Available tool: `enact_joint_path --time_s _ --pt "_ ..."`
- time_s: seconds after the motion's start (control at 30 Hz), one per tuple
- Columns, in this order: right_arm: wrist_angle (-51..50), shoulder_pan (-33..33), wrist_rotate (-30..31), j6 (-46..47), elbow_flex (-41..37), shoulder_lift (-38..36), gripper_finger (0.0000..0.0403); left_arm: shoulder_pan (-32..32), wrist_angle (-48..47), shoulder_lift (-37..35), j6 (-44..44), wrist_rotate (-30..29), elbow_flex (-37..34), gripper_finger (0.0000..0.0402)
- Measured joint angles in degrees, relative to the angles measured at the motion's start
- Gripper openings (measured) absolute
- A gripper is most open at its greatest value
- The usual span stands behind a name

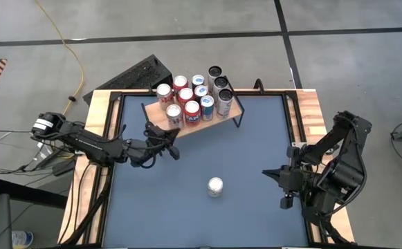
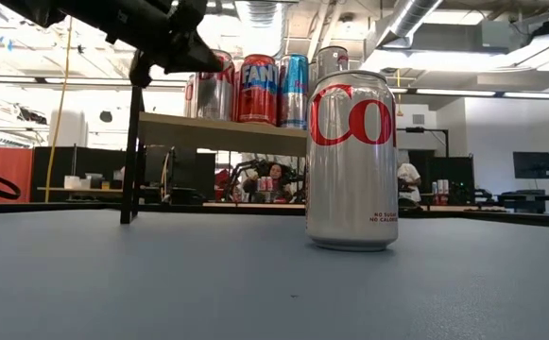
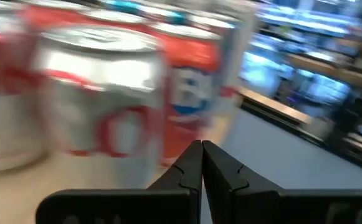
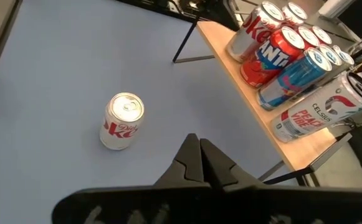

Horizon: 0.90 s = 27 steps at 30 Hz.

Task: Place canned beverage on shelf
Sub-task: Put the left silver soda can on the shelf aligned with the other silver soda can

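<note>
in the high view the shelf (image 1: 236,109) stands in the upper middle of the frame, at the far edge of the blue tabletop (image 1: 249,152). its light wooden board carries a group of cans (image 1: 194,97), red, silver, blue and dark ones, standing close together. one more silver can (image 1: 215,187) with red letters stands alone on the tabletop in the lower middle of the frame, well apart from the shelf. in the low view this can fills the middle right of the frame, upright.

the left end effector (image 1: 171,142) comes from the left of the frame and hangs just beside the lower left corner of the shelf. its fingers are pressed together and hold nothing. in the left wrist view a silver and red can on the board is very near in front of the fingers.

the right end effector (image 1: 268,172) waits at the right side of the tabletop, pointing toward the lone can, also pressed together and empty.
</note>
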Motion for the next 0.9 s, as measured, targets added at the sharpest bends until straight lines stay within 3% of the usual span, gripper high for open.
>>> enact_joint_path --time_s 0.1,0.23,0.9 --pt "0.0 0.0 0.0 -0.31 0.0 0.0 0.0 0.24 -0.08 -0.02 -0.03 4.3 -0.01 0.0" --pt "0.0 -0.15 0.02 -0.32 0.0 -0.02 0.0 1.75 -0.08 -0.02 0.58 1.99 -0.01 0.0" --pt "0.38 -0.15 0.09 -0.52 0.0 -0.04 0.0 4.42 1.34 -0.02 0.8 1.39 -0.01 0.0"
